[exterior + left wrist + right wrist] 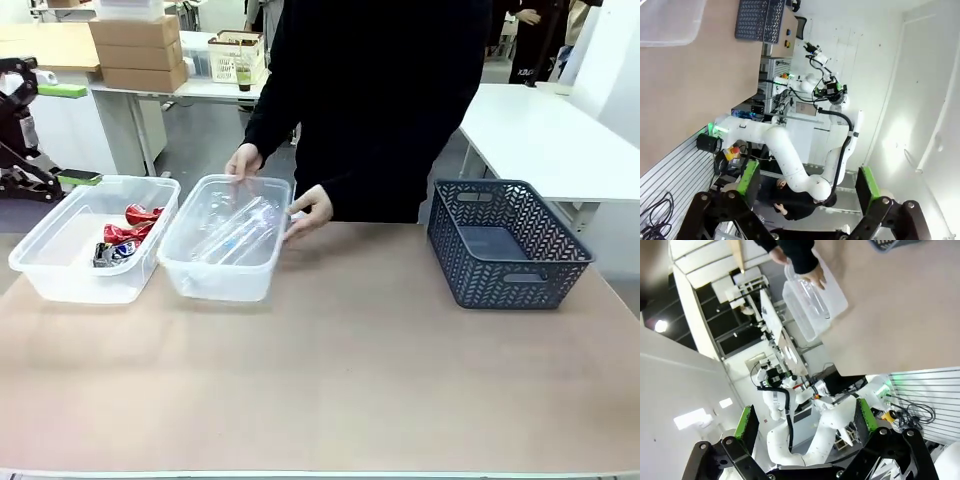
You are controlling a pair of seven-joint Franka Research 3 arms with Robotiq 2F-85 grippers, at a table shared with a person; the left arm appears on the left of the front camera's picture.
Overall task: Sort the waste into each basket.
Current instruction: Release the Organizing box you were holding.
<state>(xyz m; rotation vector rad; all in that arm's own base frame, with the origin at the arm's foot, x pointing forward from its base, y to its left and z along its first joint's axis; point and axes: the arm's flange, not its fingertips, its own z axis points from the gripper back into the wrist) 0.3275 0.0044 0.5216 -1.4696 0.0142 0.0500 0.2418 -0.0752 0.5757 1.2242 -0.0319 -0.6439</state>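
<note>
front view: cans [125, 233] and bottles [236, 232] sit in separate clear tubs [60, 270], grey basket [505, 243] empty; i judge sorting done. both claws wide open, empty.

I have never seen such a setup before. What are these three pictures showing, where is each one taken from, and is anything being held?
This is a two-arm robot at a table, with a person standing opposite. The front view looks across the table. On it stand a clear tub with crushed cans, a second clear tub with plastic bottles, and an empty grey basket. The person's hands hold the second tub's far rim. The other two pictures come from cameras on the robot's wrists, so they look tilted. Each shows its own gripper at the bottom: the left gripper and the right gripper. Both are open and hold nothing.
</note>
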